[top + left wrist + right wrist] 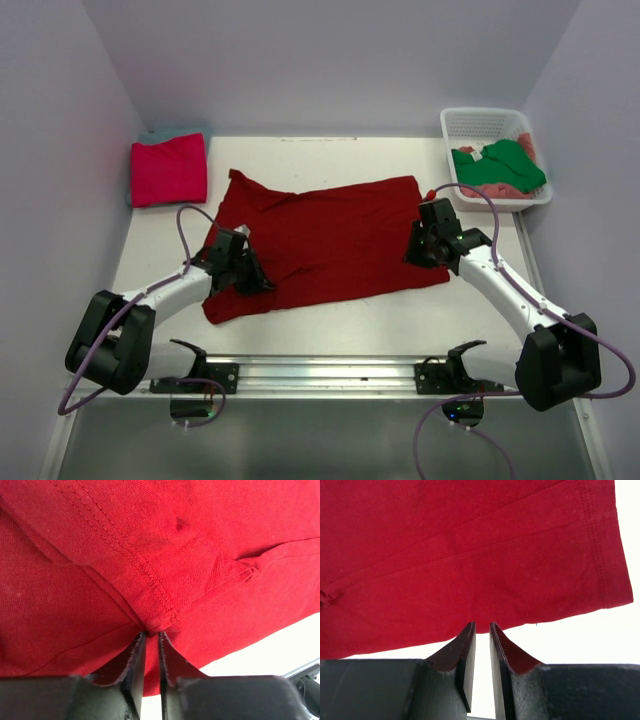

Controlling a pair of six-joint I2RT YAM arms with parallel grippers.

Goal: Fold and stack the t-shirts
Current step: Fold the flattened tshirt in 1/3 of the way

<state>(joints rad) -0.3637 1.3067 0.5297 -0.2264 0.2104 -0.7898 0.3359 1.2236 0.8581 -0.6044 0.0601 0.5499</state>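
surface (330, 330): dark red t-shirt (330, 235) spread out at centre | left gripper (152, 634): on shirt's near-left part, closed, pinching a stitched fold | right gripper (481, 626): tips at shirt's right edge, nearly together, hold on cloth unclear

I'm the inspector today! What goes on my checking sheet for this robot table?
Surface: white table.
Job's things: red shirt spread mid-table; pink shirt folded far left, over a teal shirt; green shirt and salmon shirt in the basket.
Clutter: nothing seen.
Grippers: left gripper has jaws pinched on red shirt; right gripper has jaws narrow at its edge, grip unclear.
Cables: purple cables, looping loose.
Surroundings: plain walls.
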